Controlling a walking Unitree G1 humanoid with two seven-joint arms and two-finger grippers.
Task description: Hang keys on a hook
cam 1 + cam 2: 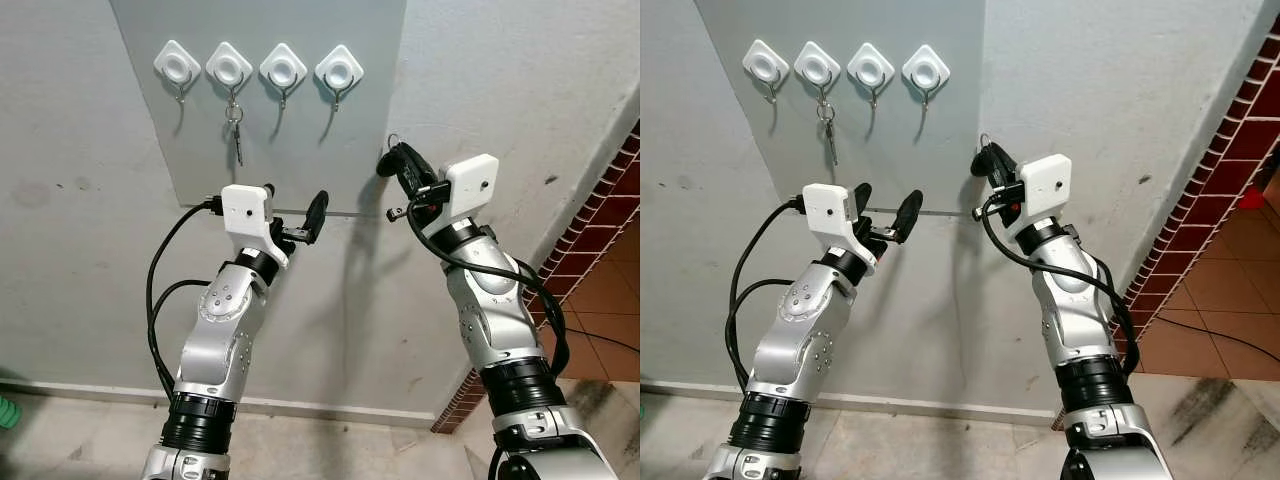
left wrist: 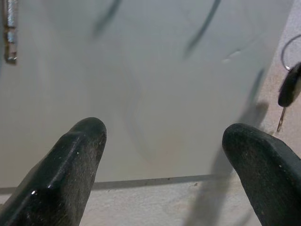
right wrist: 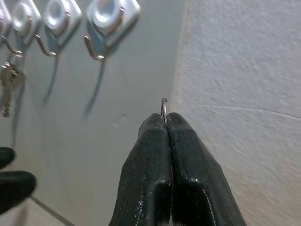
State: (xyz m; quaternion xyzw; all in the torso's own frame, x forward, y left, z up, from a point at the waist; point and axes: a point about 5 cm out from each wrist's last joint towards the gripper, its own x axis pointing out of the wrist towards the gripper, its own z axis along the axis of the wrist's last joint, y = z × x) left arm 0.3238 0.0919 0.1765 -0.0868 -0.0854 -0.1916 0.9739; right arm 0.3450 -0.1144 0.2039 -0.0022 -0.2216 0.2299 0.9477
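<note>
Our right gripper point(image 1: 392, 160) pinches the key ring point(image 3: 163, 108); we lift toward eleven o'clock onto the free hook point(image 3: 96, 49) (left gripper point(image 1: 295, 215) spread, empty).

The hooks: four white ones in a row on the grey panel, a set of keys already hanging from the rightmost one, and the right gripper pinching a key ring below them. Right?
Not quite. The hanging keys are on the second hook from the left, as the left eye view shows; the rightmost hook is bare. The right gripper does pinch a key ring.

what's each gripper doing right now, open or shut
Left gripper: jaws open, holding nothing, raised near the grey panel.
Right gripper: jaws shut on the key ring, below the rightmost hook.
</note>
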